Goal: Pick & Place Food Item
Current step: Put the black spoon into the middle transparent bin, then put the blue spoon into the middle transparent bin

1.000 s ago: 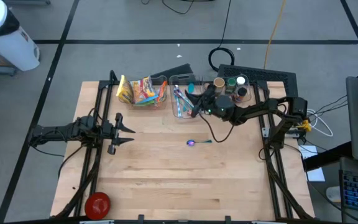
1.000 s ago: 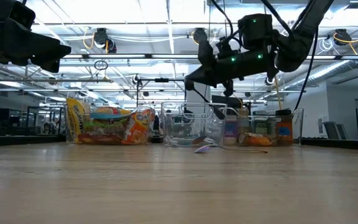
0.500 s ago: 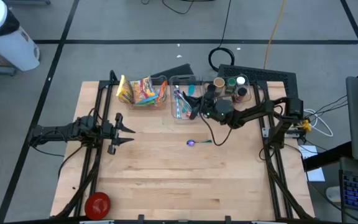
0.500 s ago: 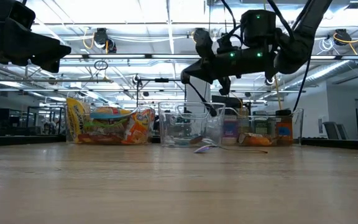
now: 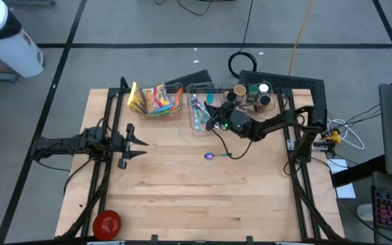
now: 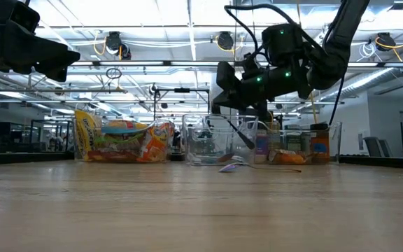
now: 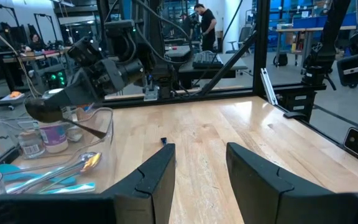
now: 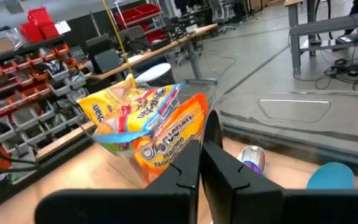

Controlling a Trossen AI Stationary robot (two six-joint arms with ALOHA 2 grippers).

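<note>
Right claw over the clear bins at the back of the counter

From above we see the right claw (image 5: pixel 213 123) pressed together over the clear plastic utensil bin (image 5: pixel 199 112), beside the bin of orange-and-yellow snack packets (image 5: pixel 154 99). Level with the pale wooden counter (image 6: pixel 201 210), it hangs above that bin. Past the left wrist, the left claw (image 7: pixel 201 163) stands partly spread, holding nothing.

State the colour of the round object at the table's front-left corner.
Red; the round object shows best in the high view.
</note>
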